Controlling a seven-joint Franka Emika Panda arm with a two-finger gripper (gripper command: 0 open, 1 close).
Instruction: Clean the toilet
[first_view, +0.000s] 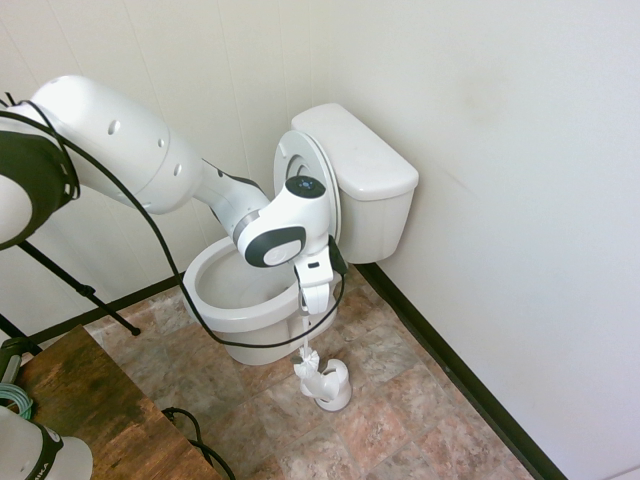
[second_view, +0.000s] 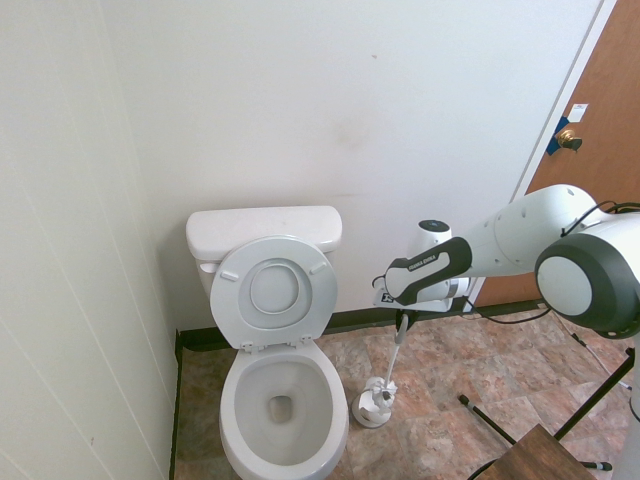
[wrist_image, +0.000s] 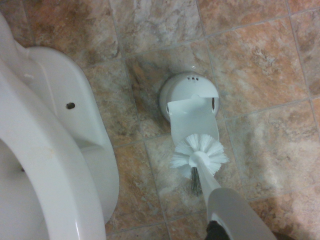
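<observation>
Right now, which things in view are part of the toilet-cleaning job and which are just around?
Part of the job:
- toilet, lid up
- toilet brush, held by the gripper, head just above its holder
- brush holder on the floor beside the bowl

Just around:
- wooden table
- brown door

My first exterior view looks down from the toilet's (first_view: 300, 250) side; my second faces it head-on (lid up). Wrist view hangs close over floor tiles (wrist_image: 260, 75). All 3 share the brush holder (second_view: 372, 405).
</observation>
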